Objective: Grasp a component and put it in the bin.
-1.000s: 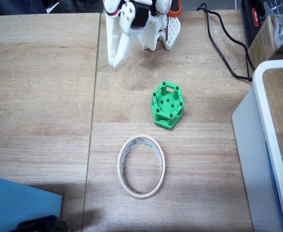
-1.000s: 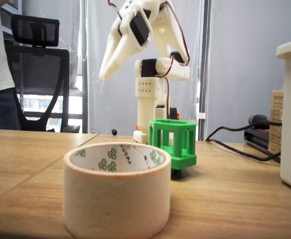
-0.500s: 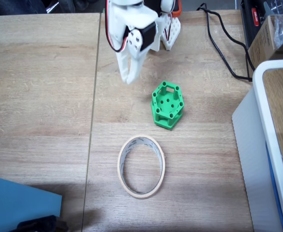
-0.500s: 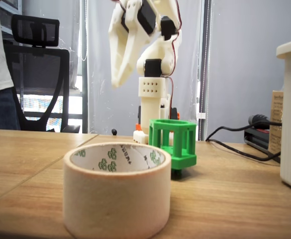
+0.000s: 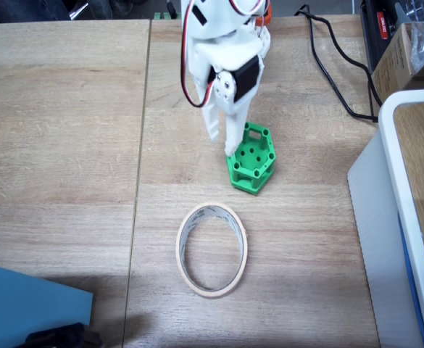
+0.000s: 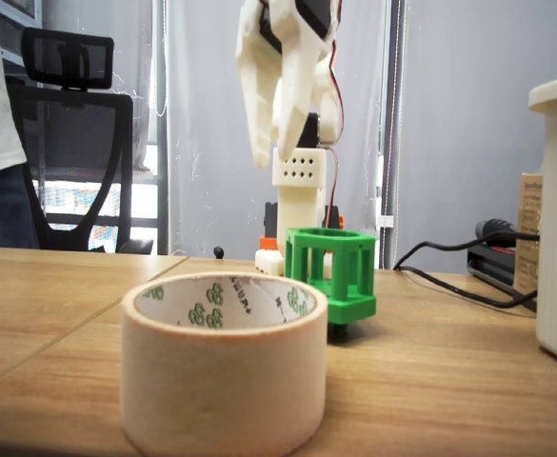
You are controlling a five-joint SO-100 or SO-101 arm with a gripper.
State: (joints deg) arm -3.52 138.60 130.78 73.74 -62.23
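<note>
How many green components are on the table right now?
1. The single green component stands on the wooden table, just beyond the tape-roll bin, with the pincer hovering above its left edge. None seem hidden.

An office or lab — a mesh-backed desk chair (image 6: 76, 114), wood-grain desks (image 5: 59, 145), trailing black cables (image 5: 335, 72).

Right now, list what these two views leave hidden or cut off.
- Top-down fixed view: the pincer overlaps the component's upper-left edge, so contact cannot be judged.
- Low fixed view: the bin covers the component's lower left side.
- Low fixed view: the arm's top is cut by the upper edge.
- Top-down fixed view: the white-rimmed box runs off the right edge.
</note>
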